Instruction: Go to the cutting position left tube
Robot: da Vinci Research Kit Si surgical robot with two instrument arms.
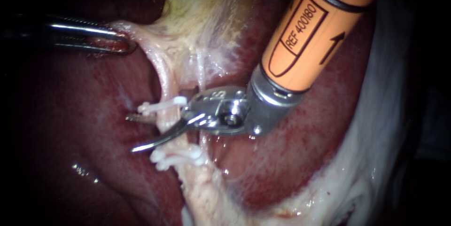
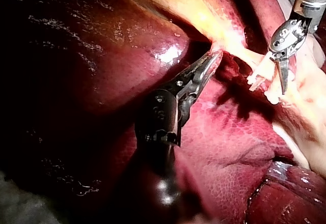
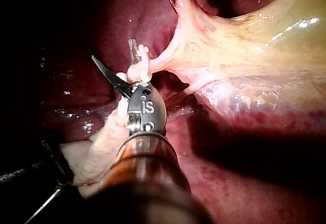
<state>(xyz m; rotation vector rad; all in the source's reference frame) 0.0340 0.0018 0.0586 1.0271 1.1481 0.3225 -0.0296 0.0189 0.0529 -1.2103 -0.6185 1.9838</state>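
The left tube (image 1: 165, 121) is a pale strand running down from the gallbladder (image 1: 202, 10), with a white clip (image 1: 162, 106) above and white clips (image 1: 181, 158) below. My right instrument (image 1: 130, 134), on an orange shaft, holds its two blades open astride the tube between those clips, one blade behind it and one in front. From the right wrist view the blades (image 3: 112, 49) straddle the clipped tube (image 3: 137, 71). My left instrument (image 1: 120, 42) is shut on a pale fold of tissue beside the gallbladder and pulls it taut; its jaws (image 2: 210, 63) show this too.
Dark red liver (image 1: 70, 136) lies all around and under the tube. A thinner pale strand (image 1: 201, 68) runs just right of the tube. Pale, glossy tissue lines the right side. The right instrument's wrist (image 1: 225, 111) hovers close over the liver.
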